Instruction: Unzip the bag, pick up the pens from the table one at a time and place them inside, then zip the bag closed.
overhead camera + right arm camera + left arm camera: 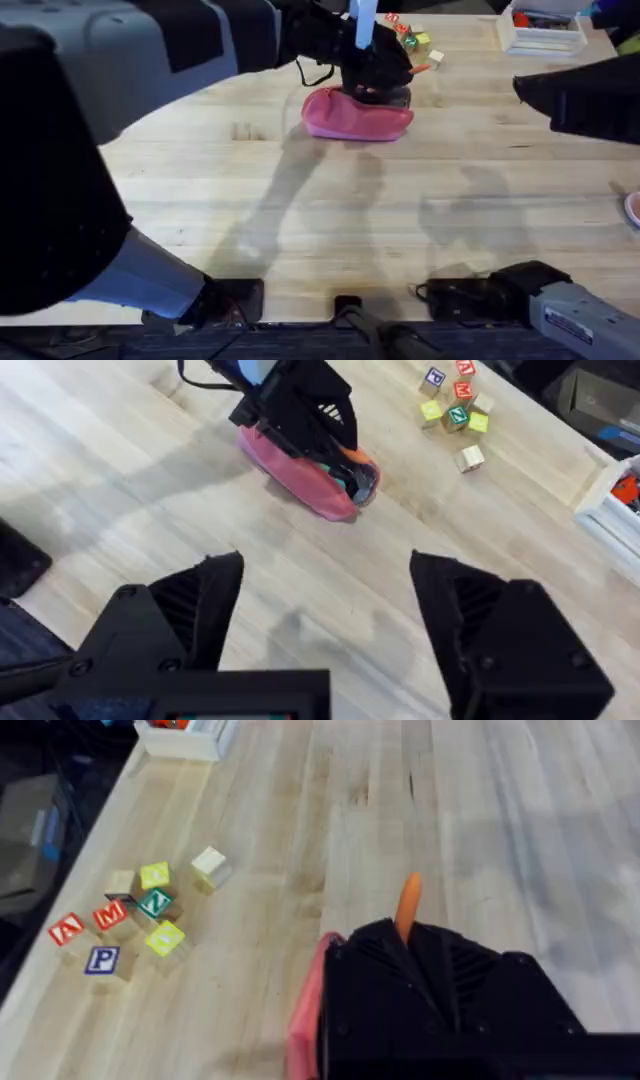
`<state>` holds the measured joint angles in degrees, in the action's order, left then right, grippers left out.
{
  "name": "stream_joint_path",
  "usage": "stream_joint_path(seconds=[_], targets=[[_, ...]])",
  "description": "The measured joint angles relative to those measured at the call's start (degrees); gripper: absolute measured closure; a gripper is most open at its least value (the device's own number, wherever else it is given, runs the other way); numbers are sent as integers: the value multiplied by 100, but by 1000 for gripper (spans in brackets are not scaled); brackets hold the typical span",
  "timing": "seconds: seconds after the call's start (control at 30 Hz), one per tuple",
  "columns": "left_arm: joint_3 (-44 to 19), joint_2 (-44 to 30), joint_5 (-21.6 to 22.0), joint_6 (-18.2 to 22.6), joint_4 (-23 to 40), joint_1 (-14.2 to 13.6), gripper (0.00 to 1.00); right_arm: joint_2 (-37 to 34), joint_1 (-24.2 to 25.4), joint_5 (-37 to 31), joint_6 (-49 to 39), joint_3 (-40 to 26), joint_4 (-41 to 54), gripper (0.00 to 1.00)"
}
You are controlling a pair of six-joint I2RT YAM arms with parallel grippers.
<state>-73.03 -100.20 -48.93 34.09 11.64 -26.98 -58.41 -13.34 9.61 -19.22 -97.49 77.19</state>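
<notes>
while lettered blocks (135,920) sit nearby, left claw (375,70) covers bag (350,117).

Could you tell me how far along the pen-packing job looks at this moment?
The bag already looks unzipped, its mouth gaping in the right wrist view. In hand: the left gripper sits over the opening holding an orange pen. The right gripper waits open, apart. Left: releasing the pen inside, then zipping closed.

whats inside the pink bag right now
The bag is open at one end, with dark lining and an orange pen held above it. The left gripper sits over the opening and covers part of the inside, but something green shows in there.
</notes>
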Motion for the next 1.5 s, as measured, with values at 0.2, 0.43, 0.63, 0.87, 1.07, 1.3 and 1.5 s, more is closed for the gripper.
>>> stream_joint_path(seconds=[0.2, 0.43, 0.63, 0.87, 1.07, 1.3, 1.5], targets=[[0, -47, -69, 157, -347, 0, 958, -5, 0, -1, 0, 0, -2, 4], [-2, -97, -86, 215, -160, 0, 958, -82, 0, 0, 1, 0, -26, 3], [-11, -501, 79, 236, 123, 0, 958, -287, 0, -2, 0, 0, -39, 3], [-16, -699, 795, 252, 822, 72, 958, -526, 0, -2, 12, 0, -39, 4], [-20, -698, 1537, 258, 1257, 247, 958, -588, 0, -1, 18, 0, -39, 4], [-55, -699, 1751, 258, 1351, 315, 882, -590, 0, -2, 20, 0, -39, 4], [-55, -699, 1836, 296, 1411, 326, 143, -590, 0, -2, 20, 0, -35, 4]])
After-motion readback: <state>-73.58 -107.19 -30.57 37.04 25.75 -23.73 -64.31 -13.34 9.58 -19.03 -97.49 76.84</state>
